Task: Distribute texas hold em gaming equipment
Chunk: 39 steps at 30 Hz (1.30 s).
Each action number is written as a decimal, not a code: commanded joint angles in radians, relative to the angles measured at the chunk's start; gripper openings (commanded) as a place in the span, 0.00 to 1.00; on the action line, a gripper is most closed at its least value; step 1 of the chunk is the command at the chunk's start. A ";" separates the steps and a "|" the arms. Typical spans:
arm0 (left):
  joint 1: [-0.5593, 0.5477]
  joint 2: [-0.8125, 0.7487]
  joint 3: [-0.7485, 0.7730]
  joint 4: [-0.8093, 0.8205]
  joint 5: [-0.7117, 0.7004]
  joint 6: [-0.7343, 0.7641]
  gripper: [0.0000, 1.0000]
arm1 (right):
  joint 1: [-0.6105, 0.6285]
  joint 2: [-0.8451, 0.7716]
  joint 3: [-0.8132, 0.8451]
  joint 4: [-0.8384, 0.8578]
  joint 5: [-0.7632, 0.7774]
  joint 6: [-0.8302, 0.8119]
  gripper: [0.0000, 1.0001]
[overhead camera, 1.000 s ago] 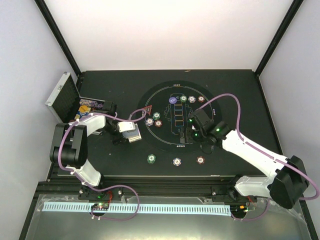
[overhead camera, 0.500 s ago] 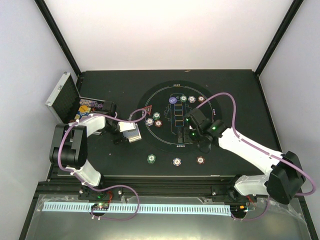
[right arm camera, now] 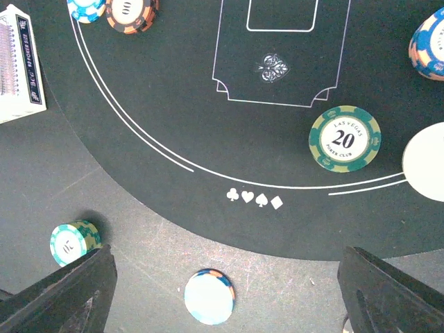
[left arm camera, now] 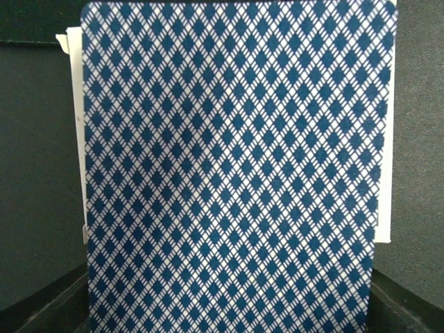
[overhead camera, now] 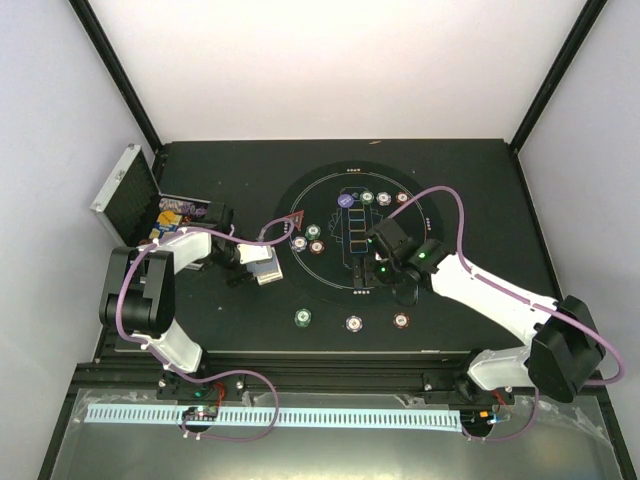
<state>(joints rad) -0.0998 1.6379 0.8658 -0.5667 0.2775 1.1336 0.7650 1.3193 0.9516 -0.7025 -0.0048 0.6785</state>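
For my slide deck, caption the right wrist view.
Open right end effector hovers over a round black white-lined mat, near a green-and-cream striped poker chip.

The round mat (overhead camera: 322,278) is black with thin white lines. On it lie a green-and-cream striped chip (right arm camera: 345,138) and a purple button (overhead camera: 347,200), and at its left edge a red triangle marker (overhead camera: 291,222). Just off its rim sits a teal-and-white striped chip (right arm camera: 75,242). Left of the mat, the playing card (left arm camera: 236,173) shows a navy-and-white diamond lattice, and the studded case (overhead camera: 125,192) is silver.
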 commanded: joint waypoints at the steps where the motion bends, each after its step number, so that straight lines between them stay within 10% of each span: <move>1: 0.006 0.030 -0.012 0.050 -0.022 0.042 0.74 | 0.014 0.012 0.029 0.011 -0.009 -0.006 0.89; 21: 0.012 0.025 -0.020 0.038 -0.039 0.052 0.43 | 0.024 0.029 0.040 0.021 -0.022 -0.012 0.87; 30: 0.012 -0.055 -0.019 -0.017 -0.027 0.055 0.02 | 0.026 0.028 0.031 0.057 -0.059 -0.012 0.87; 39: 0.012 -0.135 0.023 -0.143 -0.002 0.061 0.02 | 0.026 0.017 0.023 0.115 -0.123 -0.004 0.87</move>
<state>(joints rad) -0.0933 1.5543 0.8478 -0.6262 0.2543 1.1748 0.7845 1.3418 0.9646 -0.6411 -0.0818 0.6750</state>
